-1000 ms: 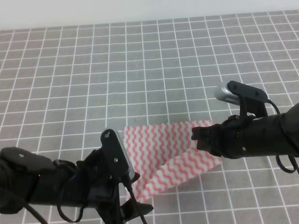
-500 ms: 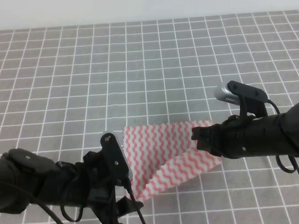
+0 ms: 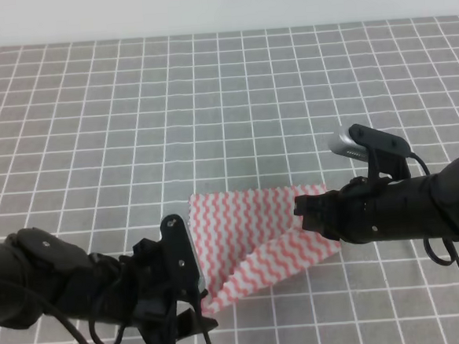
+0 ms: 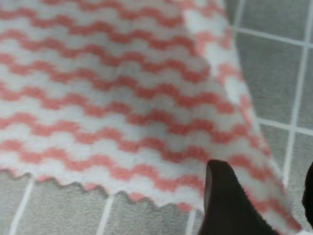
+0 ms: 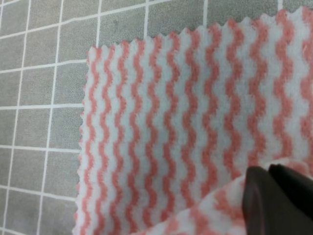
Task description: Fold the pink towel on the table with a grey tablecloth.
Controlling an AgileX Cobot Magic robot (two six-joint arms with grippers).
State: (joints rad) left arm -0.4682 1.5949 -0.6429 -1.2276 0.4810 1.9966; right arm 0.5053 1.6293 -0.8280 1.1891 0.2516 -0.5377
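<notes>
The pink towel (image 3: 253, 229) with pink-and-white zigzag stripes lies on the table with a grey tablecloth (image 3: 91, 111), its lower part folded up into a diagonal flap. My right gripper (image 3: 300, 213) is shut on the towel's right edge; in the right wrist view its fingers (image 5: 259, 196) pinch a raised fold of the towel (image 5: 161, 122). My left gripper (image 3: 197, 321) sits at the towel's lower-left corner. In the left wrist view the left gripper (image 4: 264, 171) has its dark fingers (image 4: 225, 205) apart, with the towel (image 4: 112, 98) edge running between them.
The grey gridded cloth stretches bare across the far half and both sides. A pale wall (image 3: 218, 7) borders the far edge. Both black arms lie low along the near edge, with cables trailing from them.
My left arm has shifted only slightly, still at the towel's lower-left corner. The right arm and the towel have hardly moved.
</notes>
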